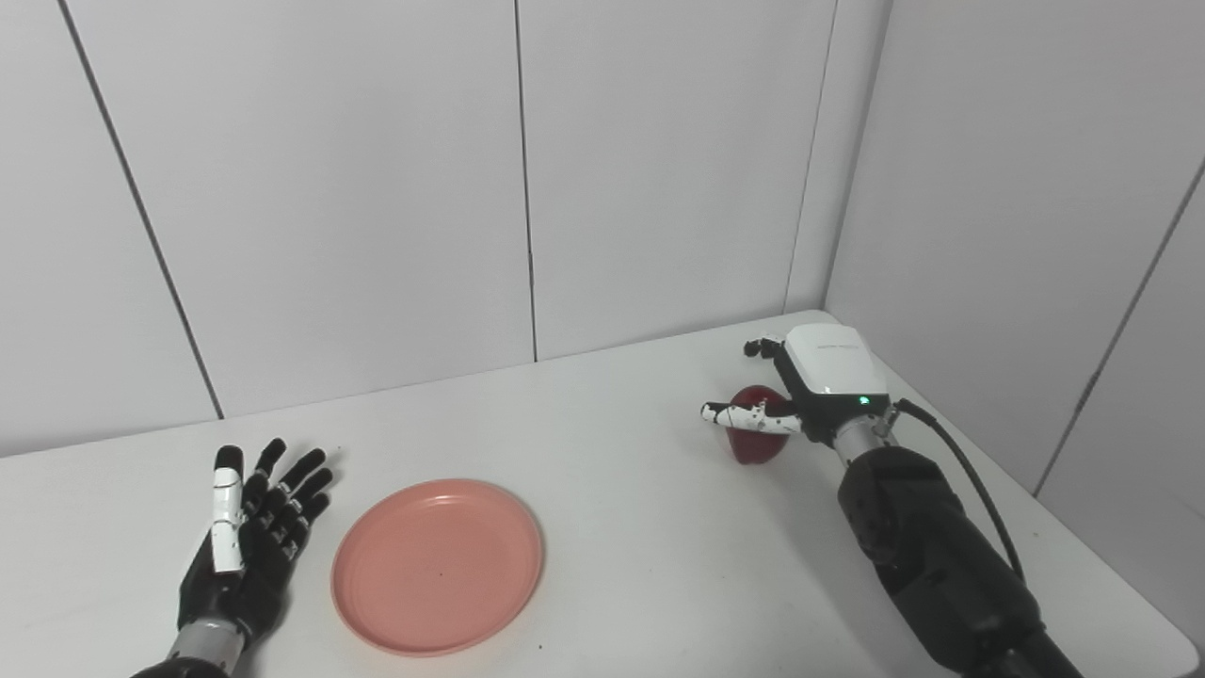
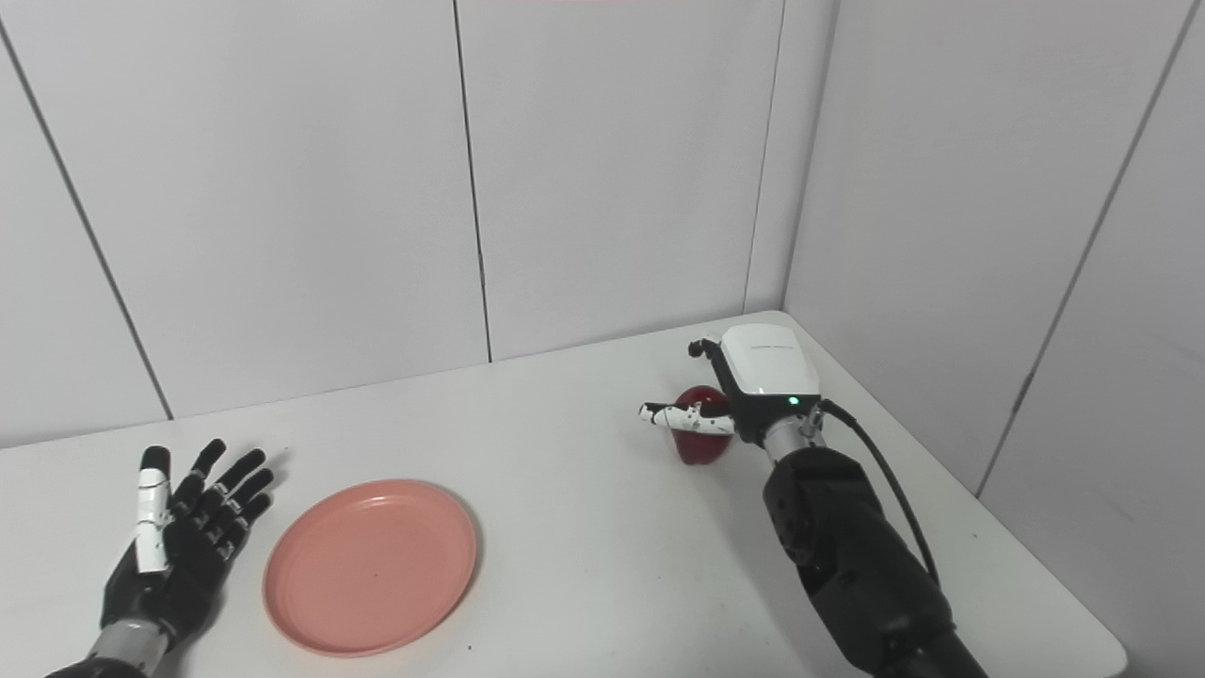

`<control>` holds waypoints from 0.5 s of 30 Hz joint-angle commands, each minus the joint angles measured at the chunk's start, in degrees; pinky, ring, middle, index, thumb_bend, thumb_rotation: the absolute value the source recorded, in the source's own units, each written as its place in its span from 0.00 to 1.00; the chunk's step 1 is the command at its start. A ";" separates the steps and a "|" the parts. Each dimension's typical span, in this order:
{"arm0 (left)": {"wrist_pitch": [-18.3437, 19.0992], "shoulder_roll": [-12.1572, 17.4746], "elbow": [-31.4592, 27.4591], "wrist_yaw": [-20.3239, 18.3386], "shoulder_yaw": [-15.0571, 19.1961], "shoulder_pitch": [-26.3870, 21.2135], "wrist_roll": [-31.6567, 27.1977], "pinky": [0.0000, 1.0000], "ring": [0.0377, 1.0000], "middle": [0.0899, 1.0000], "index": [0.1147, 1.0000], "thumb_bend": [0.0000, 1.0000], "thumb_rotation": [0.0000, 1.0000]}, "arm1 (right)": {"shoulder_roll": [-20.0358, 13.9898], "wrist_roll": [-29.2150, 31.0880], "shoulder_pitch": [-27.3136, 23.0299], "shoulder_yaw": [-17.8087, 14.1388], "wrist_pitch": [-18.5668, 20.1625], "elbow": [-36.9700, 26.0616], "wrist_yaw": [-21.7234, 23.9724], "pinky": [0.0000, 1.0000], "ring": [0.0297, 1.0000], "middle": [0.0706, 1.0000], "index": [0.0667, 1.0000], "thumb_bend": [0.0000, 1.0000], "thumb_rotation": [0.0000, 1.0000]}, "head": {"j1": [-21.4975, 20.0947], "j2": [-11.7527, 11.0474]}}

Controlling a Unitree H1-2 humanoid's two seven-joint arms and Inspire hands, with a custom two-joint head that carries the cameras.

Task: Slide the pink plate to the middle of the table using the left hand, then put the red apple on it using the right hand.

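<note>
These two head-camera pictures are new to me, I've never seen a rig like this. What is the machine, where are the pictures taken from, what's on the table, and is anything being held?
Both pictures come from two cameras side by side on a humanoid robot's head, so they show one scene from slightly different spots. The robot's two arms enter from the bottom edge. Its left hand lies open on the white table, palm up, fingers spread, just left of an empty pink plate without touching it. Its right hand is at the far right corner, fingers part open beside a red apple that seems to sit on the table. The apple is not being held yet.
</note>
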 commanded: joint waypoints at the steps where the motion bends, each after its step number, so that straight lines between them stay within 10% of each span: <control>1: 3.29 -0.07 2.72 1.36 -0.30 2.78 1.21 0.94 0.89 0.86 0.97 0.67 0.99 | -1.58 -0.70 -2.69 -0.23 0.60 0.04 -2.39 0.64 0.71 0.72 0.70 0.92 0.91 | 0.04 0.08; 15: 3.66 0.01 2.40 1.39 -0.42 2.94 1.24 0.95 0.90 0.86 0.97 0.67 0.98 | -1.14 0.02 -2.61 0.22 1.76 3.30 -2.90 0.67 0.73 0.74 0.71 0.91 0.90 | 0.48 0.02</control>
